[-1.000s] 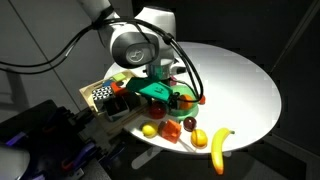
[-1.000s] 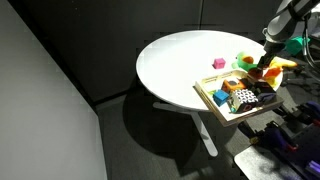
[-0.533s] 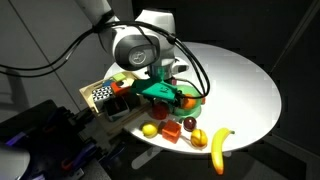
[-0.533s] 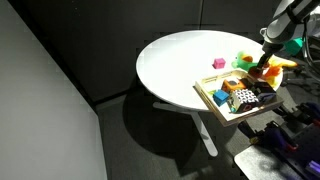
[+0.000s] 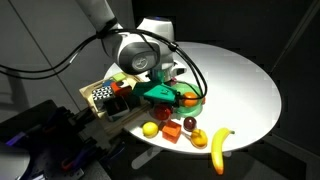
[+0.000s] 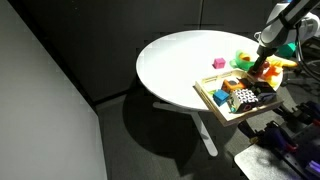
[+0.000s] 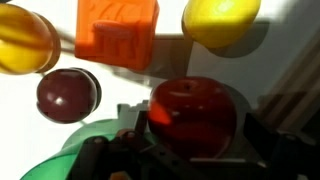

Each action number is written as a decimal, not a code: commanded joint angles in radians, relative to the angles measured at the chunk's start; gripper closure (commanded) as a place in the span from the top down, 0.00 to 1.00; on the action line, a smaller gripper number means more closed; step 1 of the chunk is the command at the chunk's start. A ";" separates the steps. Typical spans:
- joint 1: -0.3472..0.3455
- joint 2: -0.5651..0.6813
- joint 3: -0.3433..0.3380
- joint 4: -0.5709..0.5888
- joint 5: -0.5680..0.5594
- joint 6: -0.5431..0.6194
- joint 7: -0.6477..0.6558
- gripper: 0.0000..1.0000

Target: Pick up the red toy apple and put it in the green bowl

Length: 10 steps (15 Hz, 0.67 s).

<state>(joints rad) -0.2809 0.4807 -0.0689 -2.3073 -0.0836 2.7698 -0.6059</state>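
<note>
While arm (image 5: pixel 137 50) is leaning over round white table (image 5: pixel 240 80), gripper (image 7: pixel 193 128) is starting to close around glossy round red toy apple (image 7: pixel 193 105).

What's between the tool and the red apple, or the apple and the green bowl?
Only a tool finger, between the apple and the bowl. Wrist view: the red toy apple sits between the tool fingers, the green bowl beside it; the maroon fruit is off to the side.

The red toy apple (image 7: pixel 193 108) sits between the dark fingers of the gripper (image 7: pixel 196 132), which are still wide open. Left of the apple are a dark maroon fruit (image 7: pixel 68 93) and, lower, the green bowl (image 7: pixel 88 140). Above the apple are an orange cube (image 7: pixel 118 30) and a yellow fruit (image 7: pixel 220 20).
</note>
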 commanded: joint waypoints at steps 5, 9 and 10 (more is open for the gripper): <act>-0.020 -0.036 0.004 0.025 -0.015 -0.061 0.031 0.58; -0.006 -0.095 -0.027 0.024 -0.020 -0.168 0.077 0.58; 0.001 -0.110 -0.037 0.027 -0.023 -0.199 0.094 0.58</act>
<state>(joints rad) -0.2907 0.4330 -0.0836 -2.2836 -0.0835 2.6612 -0.5673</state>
